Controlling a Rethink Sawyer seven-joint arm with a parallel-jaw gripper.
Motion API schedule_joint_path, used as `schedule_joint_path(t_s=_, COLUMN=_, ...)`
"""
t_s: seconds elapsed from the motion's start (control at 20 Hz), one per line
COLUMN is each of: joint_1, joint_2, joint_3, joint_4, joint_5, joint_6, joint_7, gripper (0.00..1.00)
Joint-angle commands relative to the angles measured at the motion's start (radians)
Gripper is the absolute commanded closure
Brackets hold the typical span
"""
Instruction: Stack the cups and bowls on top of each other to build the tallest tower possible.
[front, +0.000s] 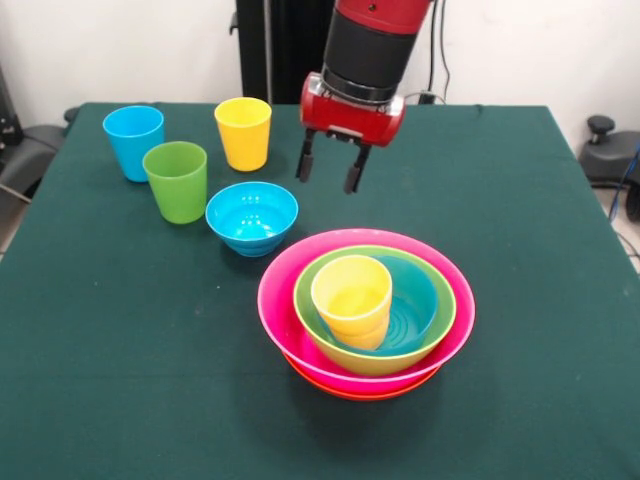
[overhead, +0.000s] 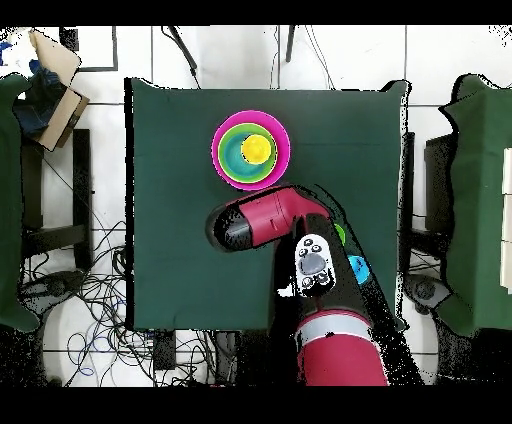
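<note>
My gripper is open and empty. It hangs above the table, behind the nest of bowls and to the right of the yellow cup. The nest holds an orange bowl at the bottom, then the pink bowl, the lime green bowl, a blue bowl and the squat yellow-orange cup. The nest also shows in the overhead view. A light blue cup, a green cup and a second blue bowl stand apart at the left.
The dark green table has its edges at the left and right. In the overhead view the arm partly covers the loose cups. A cardboard box and chairs stand off the table.
</note>
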Motion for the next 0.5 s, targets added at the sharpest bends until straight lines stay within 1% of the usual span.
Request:
schedule_joint_path(t_s=0.05, joint_1=-0.006, joint_2=0.103, joint_3=0.024, joint_4=-0.049, joint_5=-0.126, joint_6=-0.101, joint_7=-0.08, gripper=0.0)
schedule_joint_path(t_s=0.2, joint_1=0.003, joint_2=0.182, joint_3=0.01, joint_4=-0.085, joint_5=-0.16, joint_6=-0.155, joint_7=-0.039, gripper=0.0)
schedule_joint_path(t_s=0.25, joint_1=0.011, joint_2=0.219, joint_3=-0.001, joint_4=-0.108, joint_5=-0.174, joint_6=-0.177, joint_7=-0.02, gripper=0.0)
schedule_joint_path(t_s=0.35, joint_1=0.034, joint_2=0.259, joint_3=-0.031, joint_4=-0.135, joint_5=-0.196, joint_6=-0.202, joint_7=0.014, gripper=0.0)
schedule_joint_path(t_s=0.5, joint_1=0.05, joint_2=0.285, joint_3=-0.059, joint_4=-0.149, joint_5=-0.207, joint_6=-0.225, joint_7=0.03, gripper=0.0)
